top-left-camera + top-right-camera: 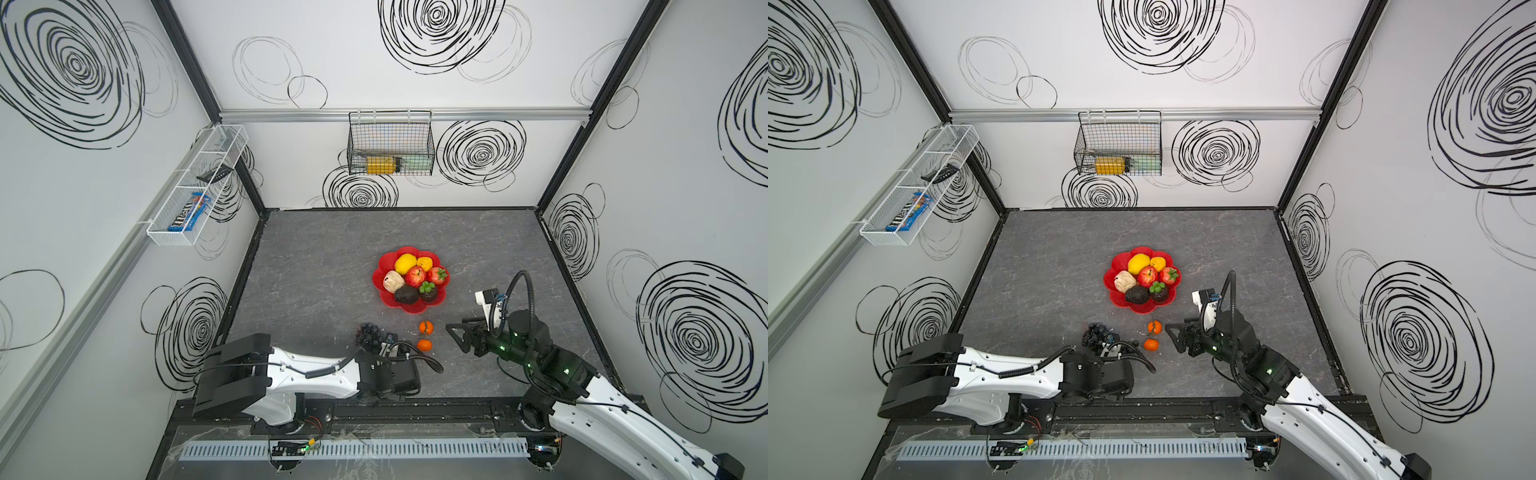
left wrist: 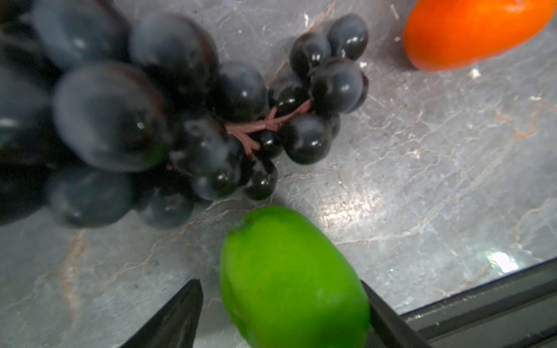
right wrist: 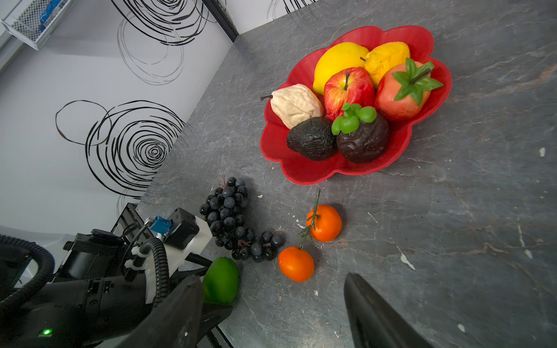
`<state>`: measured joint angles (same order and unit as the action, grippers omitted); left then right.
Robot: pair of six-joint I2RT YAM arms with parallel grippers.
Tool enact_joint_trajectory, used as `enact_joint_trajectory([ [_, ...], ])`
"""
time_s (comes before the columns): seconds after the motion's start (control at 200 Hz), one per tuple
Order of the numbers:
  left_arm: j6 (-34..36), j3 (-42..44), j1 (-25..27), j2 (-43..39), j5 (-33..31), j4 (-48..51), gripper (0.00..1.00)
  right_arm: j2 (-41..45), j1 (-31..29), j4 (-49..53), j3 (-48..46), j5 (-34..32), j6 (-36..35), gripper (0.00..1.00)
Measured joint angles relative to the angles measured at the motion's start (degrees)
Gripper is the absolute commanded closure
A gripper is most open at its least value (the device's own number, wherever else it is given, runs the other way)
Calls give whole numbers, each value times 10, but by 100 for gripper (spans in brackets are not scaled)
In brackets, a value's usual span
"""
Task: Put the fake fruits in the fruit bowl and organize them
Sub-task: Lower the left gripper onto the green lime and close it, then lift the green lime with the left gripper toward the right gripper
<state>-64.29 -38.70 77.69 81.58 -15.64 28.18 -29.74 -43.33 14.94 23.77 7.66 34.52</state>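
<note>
Straddling the green fruit [image 3: 221,283] with the left gripper [image 2: 278,284], spread wide and not yet pinching, with a sliver of bare table [image 2: 422,180] showing inside one finger [image 2: 177,316] and apparent contact at the other; by the look of it, picked as the loose piece nearest that arm. Just beyond those fingertips, sprawled flat on the table, the grape bunch [image 2: 187,120], close enough to be nudged by a careless lift. Farther past the tips and off toward the right arm, apparently sharing one leafy stem, the near orange [image 3: 296,263] and the far orange [image 3: 325,223], lying between the two grippers. Hovering just short of them with the right gripper [image 3: 271,278], spread and empty, seemingly held back to avoid crowding the left arm's grasp. Well beyond both sets of fingertips, already carrying seven pieces yet with bare red along its near petals, the fruit bowl [image 3: 301,171], destination for all four stragglers.
</note>
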Motion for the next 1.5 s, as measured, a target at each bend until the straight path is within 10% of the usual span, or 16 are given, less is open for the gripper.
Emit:
enact_joint_trajectory([
  [0.921,29,21,83,-95,-56,-19,45,-23,-30,-3,-2,-7,10,21],
  [1.256,189,57,135,-238,-155,-148,44,-21,-48,0,0,-4,41,22],
  [1.501,355,142,59,-310,-166,-319,44,-14,-77,-4,8,-1,84,22],
])
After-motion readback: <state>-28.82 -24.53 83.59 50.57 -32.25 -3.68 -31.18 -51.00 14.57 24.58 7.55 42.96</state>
